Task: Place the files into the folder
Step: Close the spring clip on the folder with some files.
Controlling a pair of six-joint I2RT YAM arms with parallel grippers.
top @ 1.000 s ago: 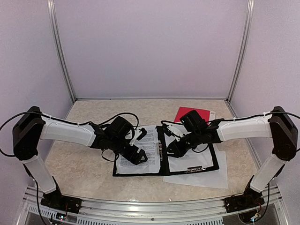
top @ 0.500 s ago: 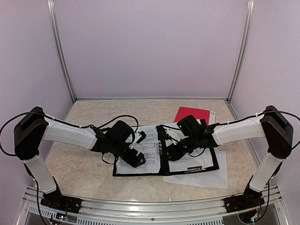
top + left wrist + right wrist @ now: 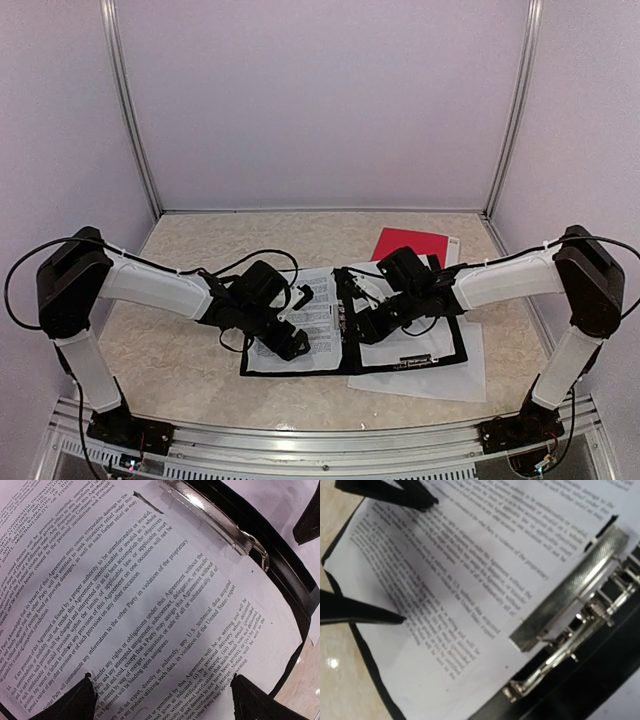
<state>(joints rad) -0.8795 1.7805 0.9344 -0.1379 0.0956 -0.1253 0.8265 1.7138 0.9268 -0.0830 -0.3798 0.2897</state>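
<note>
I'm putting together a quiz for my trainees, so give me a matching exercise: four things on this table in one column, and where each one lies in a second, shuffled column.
Things:
1. printed sheet
2. red card
3. blank sheet
4. metal clamp

Places:
A. at the back, against the far edge of the folder's right half
B. poking out under the folder's near right corner
C. on the folder's left half
D. beside the folder's spine

Pairs: 1-C, 2-A, 3-B, 4-D

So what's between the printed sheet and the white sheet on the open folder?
The metal binder mechanism, running down the middle between the printed sheet and the white sheet; the right wrist view shows it best.
</note>
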